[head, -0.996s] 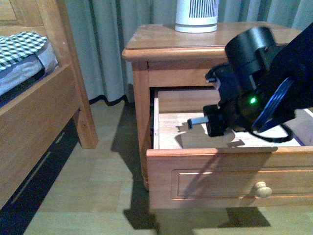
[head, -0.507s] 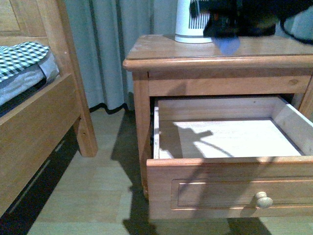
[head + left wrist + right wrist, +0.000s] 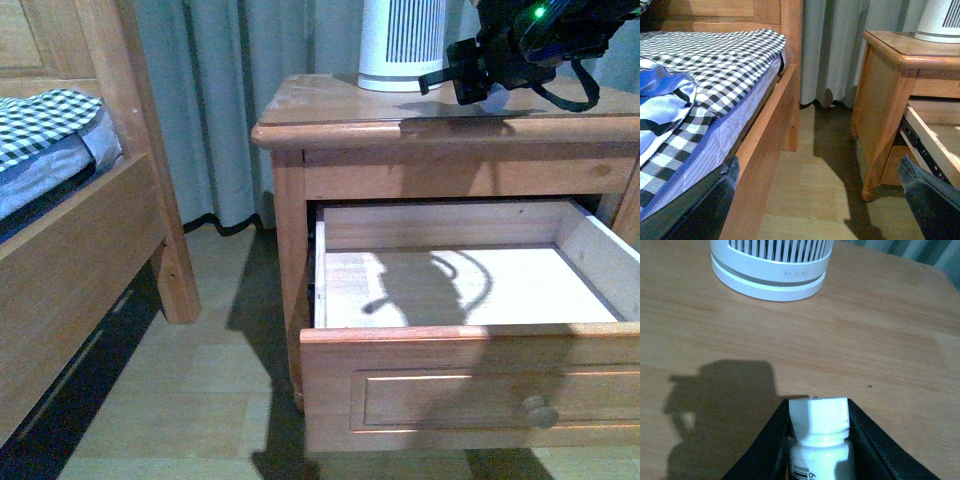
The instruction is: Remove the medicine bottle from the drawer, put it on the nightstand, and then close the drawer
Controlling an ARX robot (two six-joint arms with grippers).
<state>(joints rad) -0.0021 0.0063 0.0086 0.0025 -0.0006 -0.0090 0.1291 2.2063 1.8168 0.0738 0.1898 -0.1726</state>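
**White medicine bottle (image 3: 819,442) held over nightstand (image 3: 900,335)**

Right gripper (image 3: 819,412) is clamped on the bottle, cap pointing forward, over the nightstand top. Ribbed white appliance (image 3: 771,265) stands ahead of the gripper. Drawer (image 3: 470,385) is open below it. Left gripper (image 3: 817,167): fingers spread, empty.

Pale grey-green pleated curtains (image 3: 215,100) hang across the back of the room, their dark hem at the floor. A wooden bed frame (image 3: 80,250) is being shown at the left, covered by black-and-white checked bedding (image 3: 45,110). Dark shadows are being cast across the light wood-plank floor (image 3: 190,390) beside the bed post.
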